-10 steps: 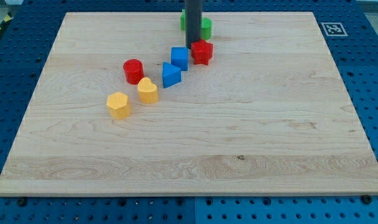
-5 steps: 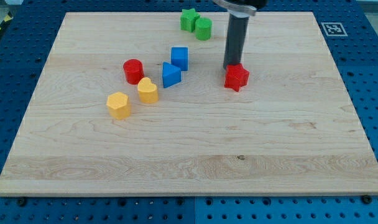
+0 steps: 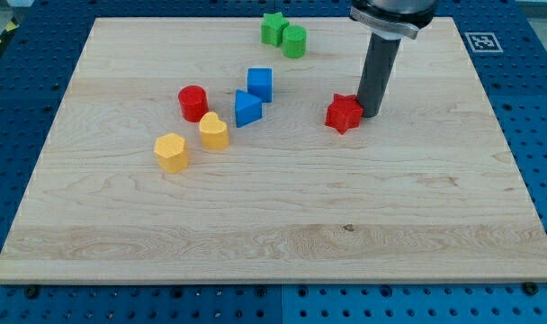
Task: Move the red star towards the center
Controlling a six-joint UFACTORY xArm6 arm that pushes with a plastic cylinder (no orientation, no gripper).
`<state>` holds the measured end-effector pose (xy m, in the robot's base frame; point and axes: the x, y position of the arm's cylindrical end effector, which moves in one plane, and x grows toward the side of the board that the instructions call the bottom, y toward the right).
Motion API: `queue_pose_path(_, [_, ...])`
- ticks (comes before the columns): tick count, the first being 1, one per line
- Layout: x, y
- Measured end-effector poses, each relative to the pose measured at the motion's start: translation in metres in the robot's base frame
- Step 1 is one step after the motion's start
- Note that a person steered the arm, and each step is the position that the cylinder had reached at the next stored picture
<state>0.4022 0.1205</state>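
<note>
Nearest the view's bottom, well to the left of my tip [image 3: 372, 114] and lower, sit the yellow hexagon block [image 3: 171, 151] and the yellow heart block [image 3: 214, 130]. Level with the tip or just above, also to its left, come the red cylinder [image 3: 193, 103], the blue triangular block [image 3: 247, 108] and the blue cube [image 3: 260, 84]. The red star [image 3: 344, 113] lies just beside the tip on its left, apparently touching, though the contact is hard to confirm. The tip is a bare rod, with nothing to open or close. Farthest, up and left of the tip, stand the green star [image 3: 273, 28] and green cylinder [image 3: 294, 40]. The star sits right of and above the wooden board [image 3: 417, 234] centre, so the step in hand looks like setting up a push; next calls for driving it leftward and down.
</note>
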Motion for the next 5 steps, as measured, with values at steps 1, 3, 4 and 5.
queue_pose_path(1, [0.016,-0.003])
queue_pose_path(3, [0.020,-0.015])
queue_pose_path(4, [0.009,-0.011])
queue_pose_path(5, [-0.002,-0.011])
